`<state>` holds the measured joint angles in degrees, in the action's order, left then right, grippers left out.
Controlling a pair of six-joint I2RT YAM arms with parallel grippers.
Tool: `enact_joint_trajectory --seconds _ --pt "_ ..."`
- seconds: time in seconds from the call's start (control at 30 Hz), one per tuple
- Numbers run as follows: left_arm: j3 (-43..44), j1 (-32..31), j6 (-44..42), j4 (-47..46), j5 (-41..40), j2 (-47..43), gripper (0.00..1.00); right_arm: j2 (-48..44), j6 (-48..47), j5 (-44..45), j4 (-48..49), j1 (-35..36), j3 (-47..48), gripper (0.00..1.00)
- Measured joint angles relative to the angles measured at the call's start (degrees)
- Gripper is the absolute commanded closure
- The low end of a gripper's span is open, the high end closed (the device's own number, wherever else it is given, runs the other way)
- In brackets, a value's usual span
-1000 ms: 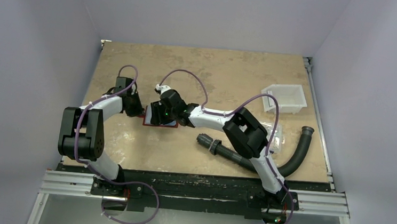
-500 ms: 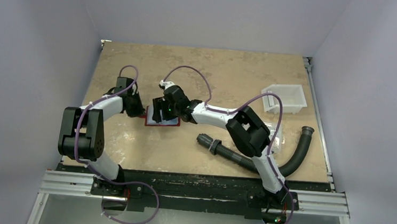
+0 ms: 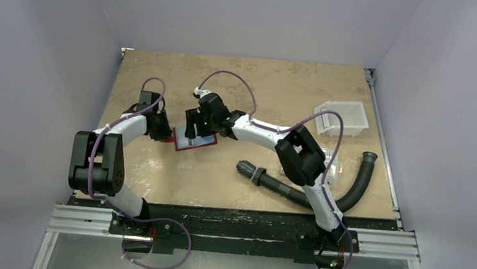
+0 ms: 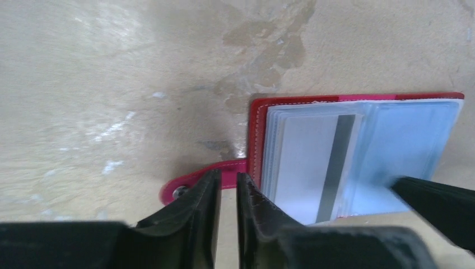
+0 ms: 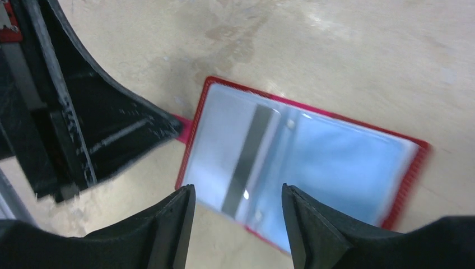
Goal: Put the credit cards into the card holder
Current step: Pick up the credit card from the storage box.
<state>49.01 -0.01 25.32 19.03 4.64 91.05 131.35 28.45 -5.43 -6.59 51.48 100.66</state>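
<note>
Red card holder (image 5: 336, 162) lies open and flat on the tan table (image 3: 278, 92), 1 pale grey striped credit card (image 4: 305, 162) tucked in its clear sleeve. The left gripper (image 4: 228, 193), all but closed, presses on the closing tab (image 4: 190, 184); the right gripper (image 5: 238, 224) hovers above, jaws spread and empty.

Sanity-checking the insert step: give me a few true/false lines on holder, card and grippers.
1. The holder lies open. True.
2. The right gripper grips a card. False: it is open and empty, over the holder.
3. A striped card sits inside the holder. True.
4. The left gripper is wide open. False: it is shut on the holder's tab.
</note>
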Motion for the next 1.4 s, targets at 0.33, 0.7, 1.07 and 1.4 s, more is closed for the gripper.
enact_joint_trajectory --seconds 0.33,0.7,1.07,1.4 --pt "5.2 -0.1 -2.4 5.9 -10.0 -13.3 0.47 -26.3 -8.0 2.2 -12.9 -20.2 -9.6 0.24" --pt "8.5 -13.2 -3.6 -0.2 2.1 -11.6 0.37 -35.5 -16.9 5.0 -17.4 -51.5 -20.3 0.06" --pt "5.4 -13.2 -5.0 -1.8 6.1 -11.5 0.36 -25.1 -20.6 -3.4 -16.6 -59.6 -19.9 0.07" --pt "5.4 -12.6 -5.0 -2.1 6.7 -11.7 0.36 -20.2 -21.1 -8.4 -16.3 -59.6 -19.6 0.12"
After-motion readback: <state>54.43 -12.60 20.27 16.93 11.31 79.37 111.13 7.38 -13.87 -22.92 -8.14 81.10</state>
